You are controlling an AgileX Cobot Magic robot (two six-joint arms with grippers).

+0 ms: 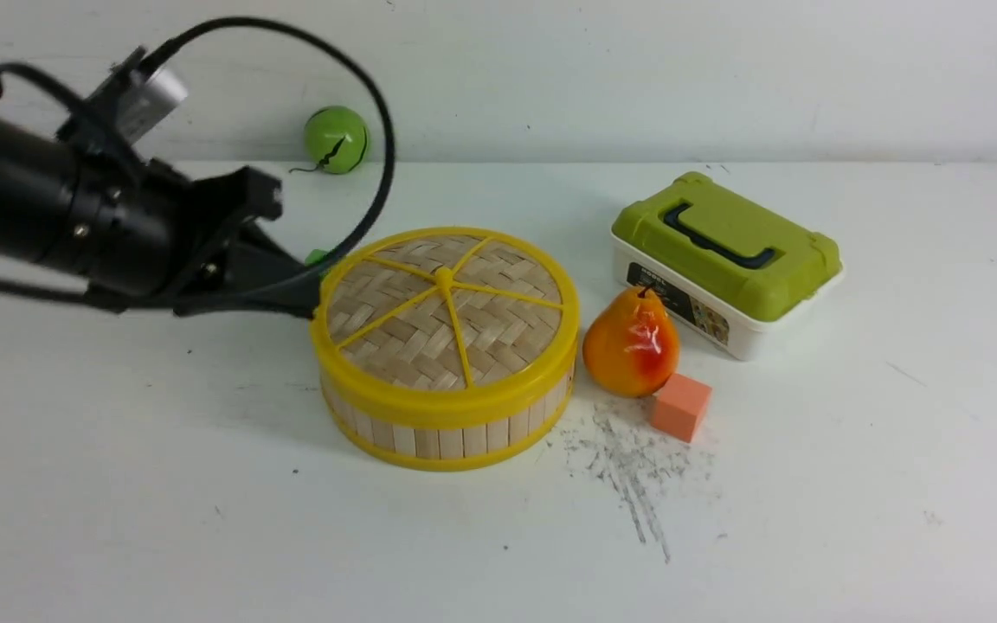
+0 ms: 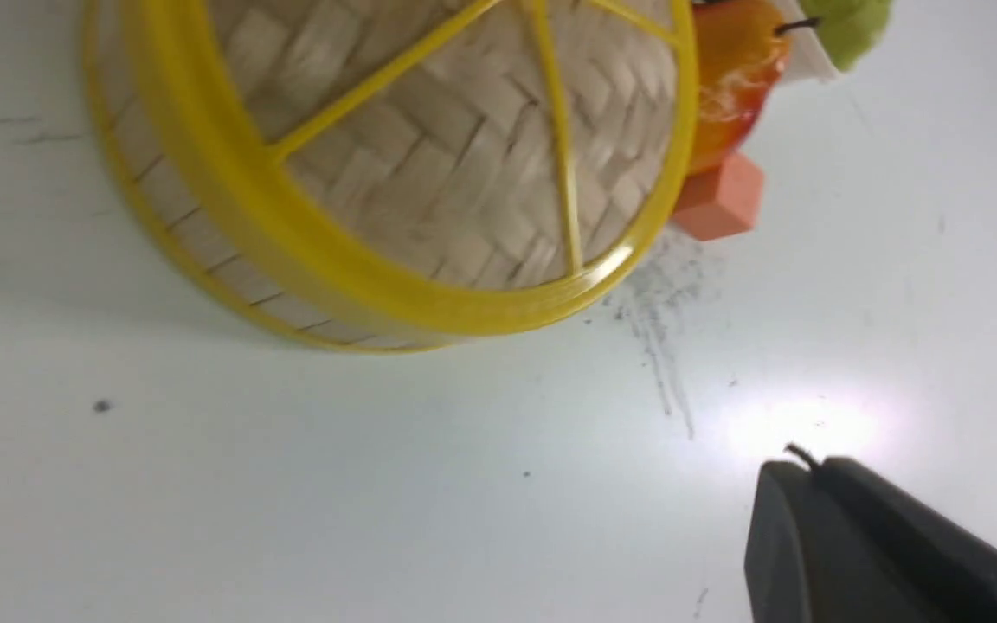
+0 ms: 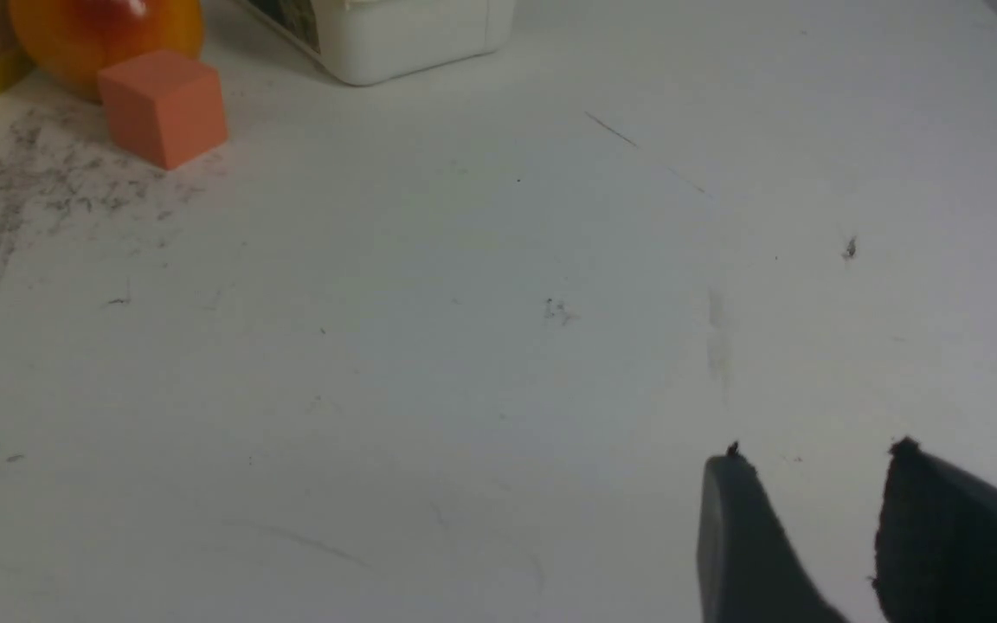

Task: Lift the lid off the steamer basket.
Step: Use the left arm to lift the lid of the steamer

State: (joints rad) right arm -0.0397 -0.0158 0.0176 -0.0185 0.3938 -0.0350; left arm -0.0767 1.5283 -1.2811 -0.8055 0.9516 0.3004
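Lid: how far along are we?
Done: nothing; the lid is still seated on the basket. In hand: the left tool is in the air, clear of the lid, with no grip visible. The right tool hangs open over the table, well away from the basket. Left to do: grip the lid, lift it and set it aside.

The pear (image 1: pixel 631 344) stands just beside the steamer basket (image 1: pixel 447 428) on its right, with the orange block (image 1: pixel 681 407) and the box (image 1: pixel 726 260) near. The basket blocks its left side. The table (image 1: pixel 429 545) in front is open.
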